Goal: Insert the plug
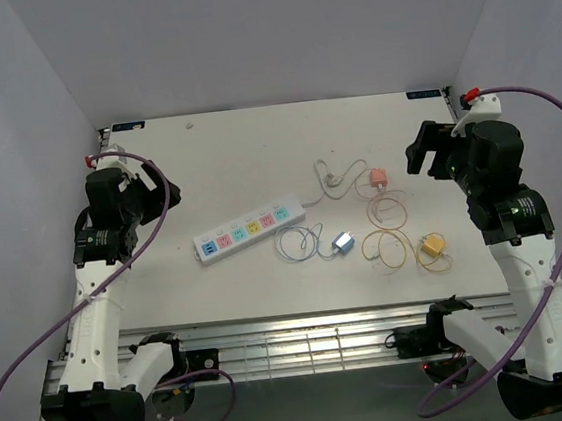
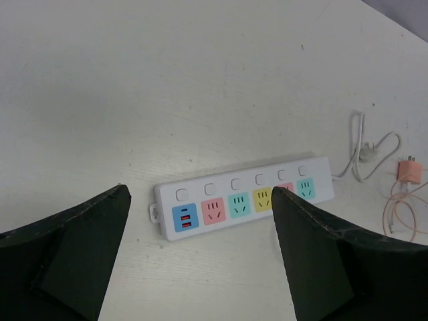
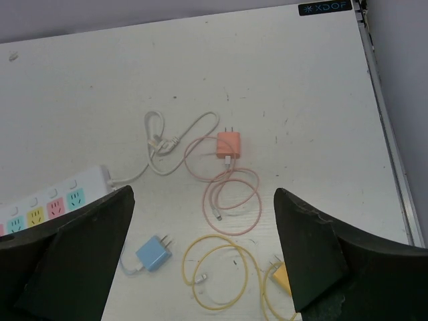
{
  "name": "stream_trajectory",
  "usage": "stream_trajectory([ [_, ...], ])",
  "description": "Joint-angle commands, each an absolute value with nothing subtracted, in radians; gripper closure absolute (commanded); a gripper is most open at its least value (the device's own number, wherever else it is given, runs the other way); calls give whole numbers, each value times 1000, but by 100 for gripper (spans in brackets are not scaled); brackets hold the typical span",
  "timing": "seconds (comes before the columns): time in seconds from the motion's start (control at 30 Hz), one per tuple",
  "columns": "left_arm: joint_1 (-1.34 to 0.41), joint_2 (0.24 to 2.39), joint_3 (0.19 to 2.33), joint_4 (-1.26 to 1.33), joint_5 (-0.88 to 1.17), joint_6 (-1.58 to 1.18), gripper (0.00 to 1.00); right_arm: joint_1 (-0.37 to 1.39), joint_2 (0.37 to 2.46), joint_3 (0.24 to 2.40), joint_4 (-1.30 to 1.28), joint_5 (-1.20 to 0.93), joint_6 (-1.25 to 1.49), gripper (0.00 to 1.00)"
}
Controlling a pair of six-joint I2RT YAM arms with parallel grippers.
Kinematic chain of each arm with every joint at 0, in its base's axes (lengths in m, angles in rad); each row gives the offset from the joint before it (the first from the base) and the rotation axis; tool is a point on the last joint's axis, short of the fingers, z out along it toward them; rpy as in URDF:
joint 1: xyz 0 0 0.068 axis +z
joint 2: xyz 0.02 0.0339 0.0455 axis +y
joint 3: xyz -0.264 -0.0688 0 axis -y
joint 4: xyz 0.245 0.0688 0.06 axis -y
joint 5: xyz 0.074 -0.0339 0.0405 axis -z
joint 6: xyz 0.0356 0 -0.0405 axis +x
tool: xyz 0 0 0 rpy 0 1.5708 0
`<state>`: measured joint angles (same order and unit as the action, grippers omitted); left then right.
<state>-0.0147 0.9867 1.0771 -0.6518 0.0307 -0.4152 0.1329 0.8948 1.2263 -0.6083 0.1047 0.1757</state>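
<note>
Above the table, left gripper and right gripper wide open, empty

Bright, even, diffuse overhead light; faint shadows, no glare, sharp focus throughout.

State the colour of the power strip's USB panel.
The USB panel of the power strip is blue, clearest in the left wrist view.

Blue plug, near power strip — apparently loose
</note>
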Motion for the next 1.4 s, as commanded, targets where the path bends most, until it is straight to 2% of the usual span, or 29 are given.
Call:
stream_trajectory([
  [0.0, -8, 977, 1091, -646, 25, -414, 2, 132, 888, 1209, -612, 140, 216, 10],
  [0.27, -8, 960, 1104, -650, 15, -417, 2, 132, 848, 1167, -538, 41, 173, 10],
  [0.47, -8, 959, 1112, -653, 26, -420, 2, 132, 939, 1196, -538, 54, 144, 10],
  [1.07, -8, 1002, 1088, -658, 63, -419, 2, 132, 1638, 1307, -241, 43, 58, 10],
  [1.37, -8, 1019, 1083, -661, 77, -419, 2, 132, 1755, 1195, -107, 92, 87, 10],
])
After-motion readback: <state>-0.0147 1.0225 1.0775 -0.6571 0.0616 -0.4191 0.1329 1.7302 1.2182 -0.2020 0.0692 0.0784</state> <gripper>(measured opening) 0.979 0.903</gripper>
